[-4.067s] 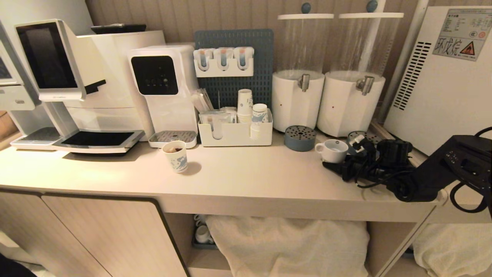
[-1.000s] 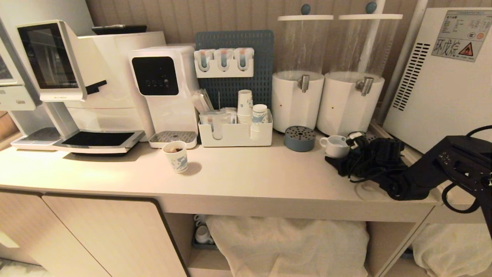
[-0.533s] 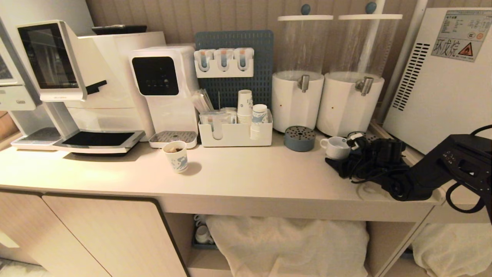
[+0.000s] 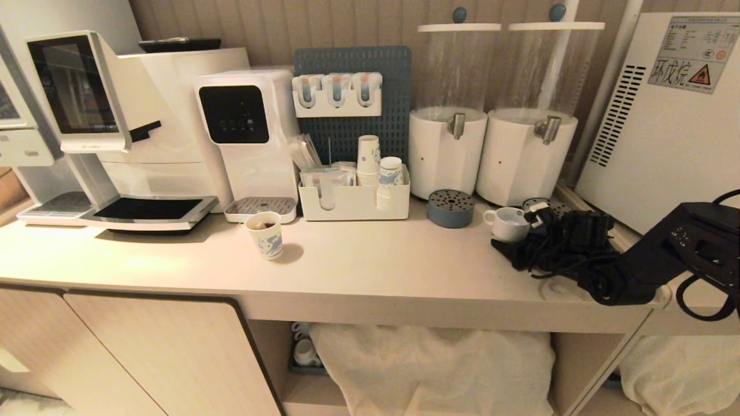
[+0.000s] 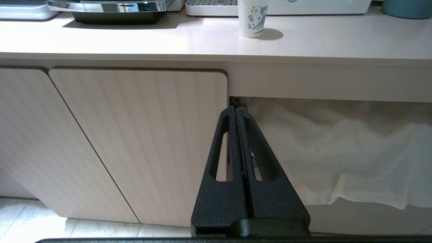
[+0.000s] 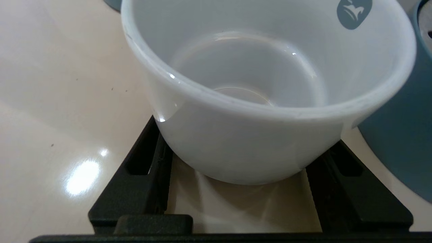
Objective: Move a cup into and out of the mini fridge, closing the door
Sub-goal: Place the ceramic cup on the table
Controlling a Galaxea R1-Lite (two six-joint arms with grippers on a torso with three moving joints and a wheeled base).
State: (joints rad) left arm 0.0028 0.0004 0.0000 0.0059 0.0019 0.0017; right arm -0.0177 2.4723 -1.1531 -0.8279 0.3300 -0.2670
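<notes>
Left tool (image 5: 236, 111): pressed together, parked below the surface (image 4: 376, 260), well apart from the cup (image 4: 507, 223). Cup: upright just right of the blue drip tray (image 4: 451, 207), handle leftward. Right tool (image 4: 511, 245): spread, straddling the cup's base, mini fridge (image 4: 665, 115) beyond.

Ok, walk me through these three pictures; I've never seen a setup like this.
This is a two-armed robot facing a drinks counter. The wide picture is from a camera on its head. The other two come from cameras on its wrists, looking along the black fingers.

In the head view the right gripper reaches to a white coffee cup on the counter, beside two drink dispensers and the mini fridge. A paper cup stands further left.

The right wrist view shows the fingers on either side of the cup; whether they grip it is unclear. The left gripper hangs shut, holding nothing, by the cabinet door.
</notes>
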